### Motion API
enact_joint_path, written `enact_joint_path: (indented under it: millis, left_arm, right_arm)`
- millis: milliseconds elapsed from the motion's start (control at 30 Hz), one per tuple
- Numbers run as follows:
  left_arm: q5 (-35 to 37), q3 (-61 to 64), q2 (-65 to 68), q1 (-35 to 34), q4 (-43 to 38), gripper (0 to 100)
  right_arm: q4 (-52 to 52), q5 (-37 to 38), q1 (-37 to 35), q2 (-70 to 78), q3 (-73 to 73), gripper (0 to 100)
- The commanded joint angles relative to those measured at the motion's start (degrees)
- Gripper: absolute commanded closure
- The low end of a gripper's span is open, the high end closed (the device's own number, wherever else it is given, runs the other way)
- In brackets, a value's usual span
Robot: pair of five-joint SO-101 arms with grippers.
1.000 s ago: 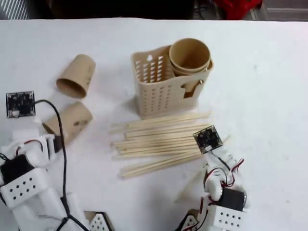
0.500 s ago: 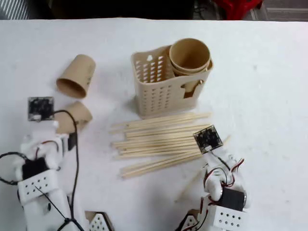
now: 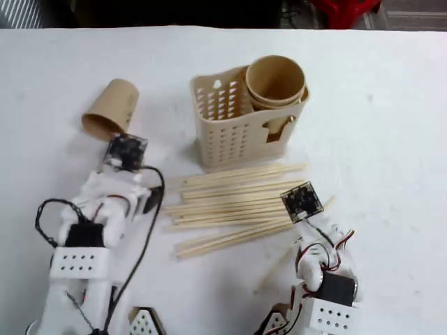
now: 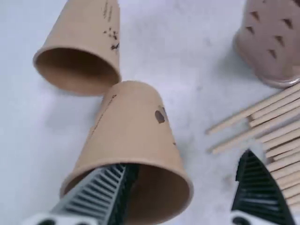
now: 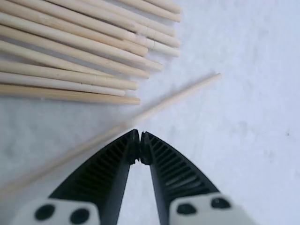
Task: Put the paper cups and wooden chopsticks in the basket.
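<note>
The left gripper (image 4: 187, 161) has swung right, now spread at the mouth of the nearer tipped brown paper cup (image 4: 131, 126); the right gripper (image 5: 139, 140) is pressed together over a loose wooden chopstick (image 5: 178, 96).

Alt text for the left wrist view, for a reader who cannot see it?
The open left gripper straddles the rim of a paper cup lying on its side, one finger inside its mouth. A second cup lies beyond it, with chopsticks and the basket to one side.
</note>
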Motion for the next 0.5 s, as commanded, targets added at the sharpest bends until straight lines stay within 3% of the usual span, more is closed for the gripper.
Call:
enact_joint_path:
  millis: [0,467]
  left_arm:
    - [3.08,-8.0,0.22,4.44,4.57,67]
    - [0.88,-21.89,0.31,5.05,14.42,67]
  right_arm:
    - [0.13,0.7,-0.04,-0.48,0.62,98.1]
    - [0.13,0.7,-0.04,-0.48,0.62,98.1]
